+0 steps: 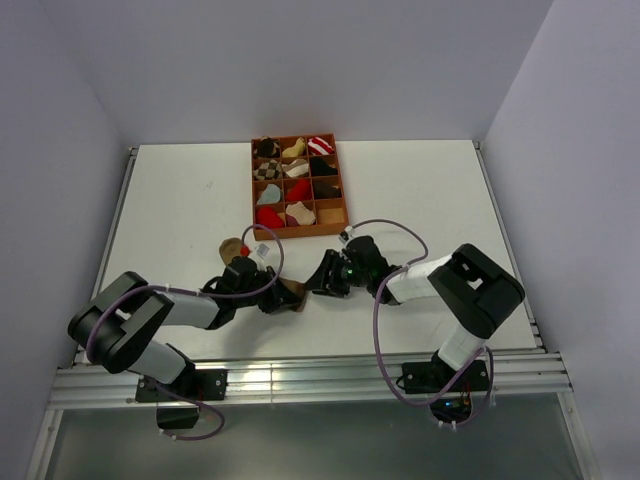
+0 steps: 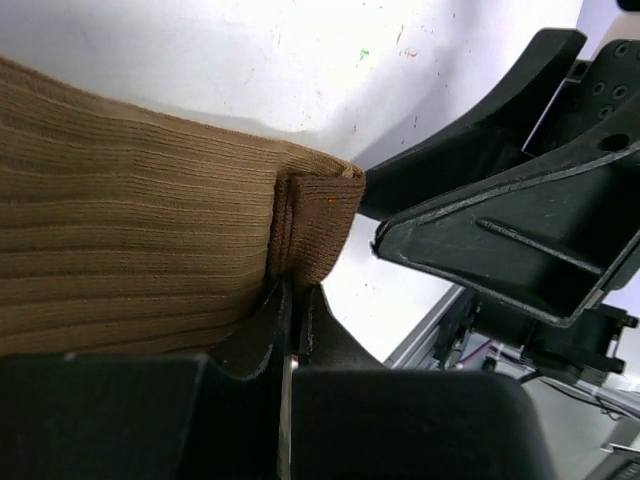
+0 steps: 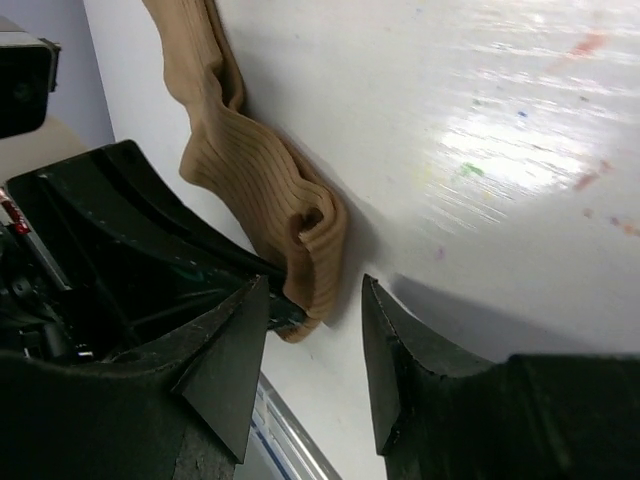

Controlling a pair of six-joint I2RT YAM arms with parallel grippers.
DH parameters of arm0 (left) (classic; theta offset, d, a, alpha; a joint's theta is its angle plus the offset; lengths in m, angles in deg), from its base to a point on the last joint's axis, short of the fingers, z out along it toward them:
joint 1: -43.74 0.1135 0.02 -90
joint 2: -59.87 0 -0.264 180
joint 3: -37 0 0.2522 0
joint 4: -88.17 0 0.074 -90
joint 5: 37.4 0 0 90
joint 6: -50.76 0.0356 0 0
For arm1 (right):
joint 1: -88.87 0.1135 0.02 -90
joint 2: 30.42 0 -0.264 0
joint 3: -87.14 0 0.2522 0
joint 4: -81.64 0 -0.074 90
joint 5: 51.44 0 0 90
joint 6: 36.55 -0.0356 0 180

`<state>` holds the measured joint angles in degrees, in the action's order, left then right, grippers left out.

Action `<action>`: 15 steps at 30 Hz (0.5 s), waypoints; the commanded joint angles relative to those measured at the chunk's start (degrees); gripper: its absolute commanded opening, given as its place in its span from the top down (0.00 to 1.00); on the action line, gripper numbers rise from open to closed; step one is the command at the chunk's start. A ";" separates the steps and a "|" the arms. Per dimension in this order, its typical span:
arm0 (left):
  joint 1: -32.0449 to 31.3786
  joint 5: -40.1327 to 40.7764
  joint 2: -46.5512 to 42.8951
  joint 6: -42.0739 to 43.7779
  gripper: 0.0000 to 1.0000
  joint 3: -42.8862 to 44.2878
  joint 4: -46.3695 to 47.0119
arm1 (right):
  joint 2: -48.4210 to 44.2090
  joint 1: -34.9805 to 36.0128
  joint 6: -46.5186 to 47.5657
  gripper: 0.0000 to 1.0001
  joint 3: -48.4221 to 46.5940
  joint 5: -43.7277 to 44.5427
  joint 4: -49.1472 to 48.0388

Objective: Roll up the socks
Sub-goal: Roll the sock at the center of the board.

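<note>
Listing one brown sock [image 2: 130, 250], ribbed knit, lying on the white surface [image 3: 480, 150] near its front edge, between the two arms and well short of the compartment tray [image 1: 252, 190] farther back. Condition: soft, light and limp. The wrist views show it buckling into loose waves with a small curl at the end, so it will likely bunch rather than hold a shape, and the knit should grip well against the pads. Left claw [image 2: 290, 300]: fully shut, pinching a folded corner at the sock's end, with the fabric doubled over at the pinch. Right claw [image 3: 315, 290]: roughly half open and holding nothing, jaws set low at the surface with the curled end of the sock just ahead of the gap, close beside the left claw. Handling note: best taken at the doubled edge, through both layers, since a single layer would probably stretch or slip out. A tight roll would call for tension along the ribs.
</note>
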<state>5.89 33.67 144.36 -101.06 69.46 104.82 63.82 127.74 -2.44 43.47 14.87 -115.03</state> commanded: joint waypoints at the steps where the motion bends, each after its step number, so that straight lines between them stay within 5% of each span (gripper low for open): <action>1: 0.49 -2.77 1.73 -1.37 1.00 -1.21 2.72 | 0.68 1.20 1.23 0.51 -4.19 0.91 1.68; 15: 5.41 -5.67 3.93 -6.20 1.00 -5.87 11.33 | 2.09 1.91 0.35 0.53 -5.86 1.18 6.79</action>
<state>10.05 28.73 146.98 -106.06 64.96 114.35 65.26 129.14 -2.20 38.03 16.23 -108.85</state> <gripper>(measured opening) 0.034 0.469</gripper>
